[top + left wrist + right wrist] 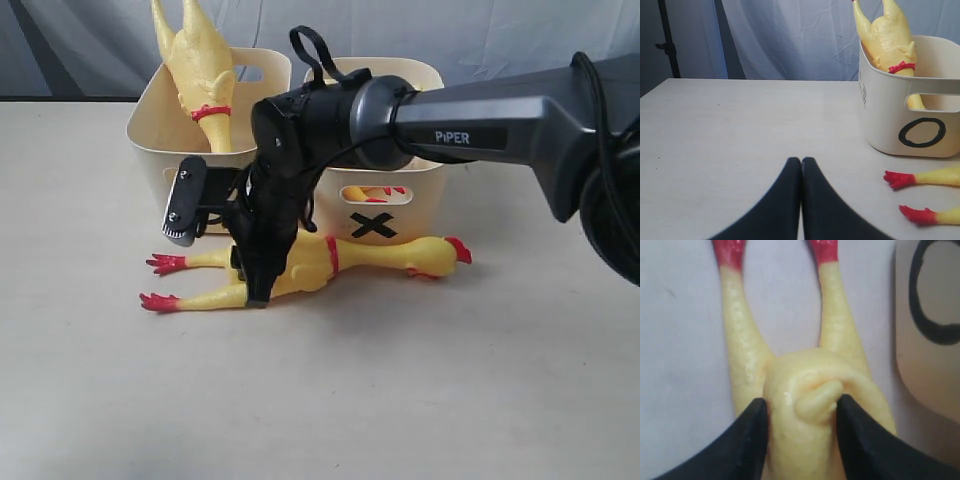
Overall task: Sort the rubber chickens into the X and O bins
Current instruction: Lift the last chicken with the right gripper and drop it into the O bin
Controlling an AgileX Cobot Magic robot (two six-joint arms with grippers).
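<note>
One rubber chicken [385, 256] lies on the table in front of the bins, head to the right and red feet [900, 179] to the left. My right gripper [258, 290] reaches across and down onto its body. In the right wrist view this gripper [802, 407] is closing on the yellow body [790, 450], its fingers on both sides at the wing. Another chicken [205, 70] stands feet-up in the O bin [890, 115], the left tub [160, 130]. The X bin [405, 205] stands right of it, with yellow and red showing through its slot. My left gripper [801, 161] is shut on nothing.
Both bins stand side by side at the back of the pale table [400, 400], against a grey-blue curtain [480, 30]. The right arm [480, 120] stretches over the X bin. A dark stand pole [667, 40] rises beyond the table's far edge.
</note>
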